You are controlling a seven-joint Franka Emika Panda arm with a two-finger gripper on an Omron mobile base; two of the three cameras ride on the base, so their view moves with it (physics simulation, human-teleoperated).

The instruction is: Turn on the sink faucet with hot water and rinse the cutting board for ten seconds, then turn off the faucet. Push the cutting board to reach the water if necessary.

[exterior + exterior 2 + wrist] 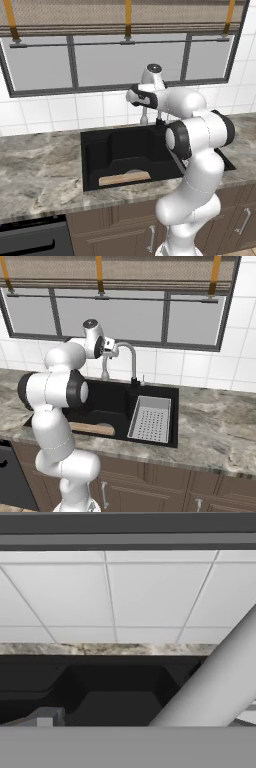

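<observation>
The matte-black sink [100, 150] [107, 401] [115, 687] is set in the marble counter under the window. The tan cutting board [125, 178] [92, 429] lies on the basin floor against the front wall. The silver faucet [132, 358] [215, 677] arches up from its dark base [160, 122]. My gripper [110, 350] [136, 96] is level with the top of the arch, right beside the spout and facing the tiled wall. One fingertip [45, 717] shows far to the left and nothing sits between the fingers. Water is out of view.
A grey perforated tray [150, 418] fills the basin's right part. The faucet's grey spout end hangs down under my hand. Marble counter [40, 165] [220, 426] runs both ways, with cabinet doors [150, 491] below.
</observation>
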